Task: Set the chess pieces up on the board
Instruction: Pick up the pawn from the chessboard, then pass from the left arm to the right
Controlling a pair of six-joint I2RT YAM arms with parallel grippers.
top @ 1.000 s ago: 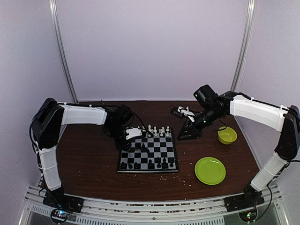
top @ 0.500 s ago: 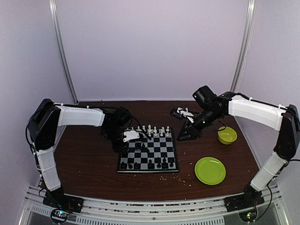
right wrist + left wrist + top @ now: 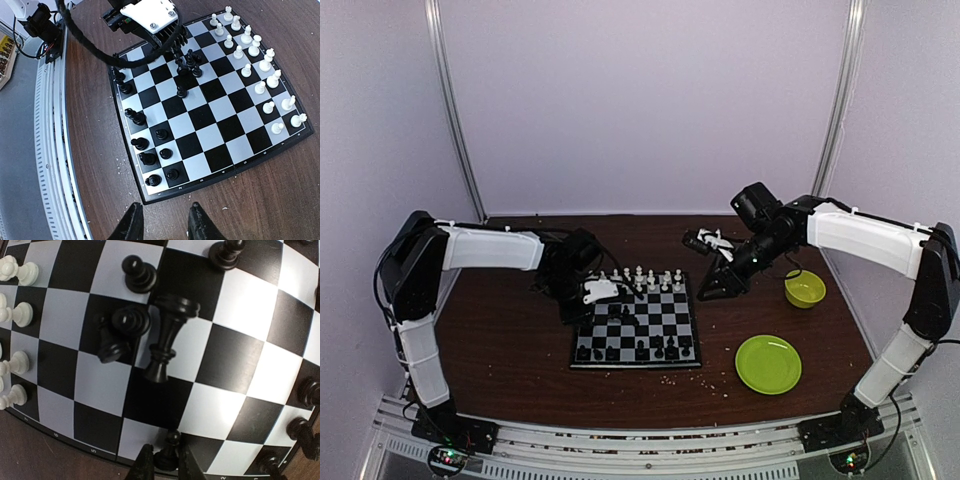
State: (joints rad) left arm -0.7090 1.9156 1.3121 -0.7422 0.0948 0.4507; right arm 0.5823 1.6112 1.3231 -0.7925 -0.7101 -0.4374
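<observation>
The board [image 3: 635, 366] lies mid-table with white chess pieces [image 3: 650, 277] along its far edge and black ones [image 3: 640, 350] in its near rows. My left gripper [image 3: 610, 292] is low over the board's left side. In the left wrist view its fingers [image 3: 145, 466] press both sides of a small black pawn [image 3: 168, 456] standing near the board's rim. Beyond it a tall black piece [image 3: 167, 335] leans among loose black pawns [image 3: 131, 320]. My right gripper [image 3: 165, 225] hangs open and empty over the wood beside the board's [image 3: 200, 117] corner.
A round green plate [image 3: 768, 363] lies at the near right and a green bowl [image 3: 804, 288] stands further back right. Pale crumbs [image 3: 710, 380] are scattered on the brown table in front of the board. Side and back walls close in the table.
My left gripper has shifted slightly left over the board and its jaws have narrowed around the black pawn. The right arm has not moved.
</observation>
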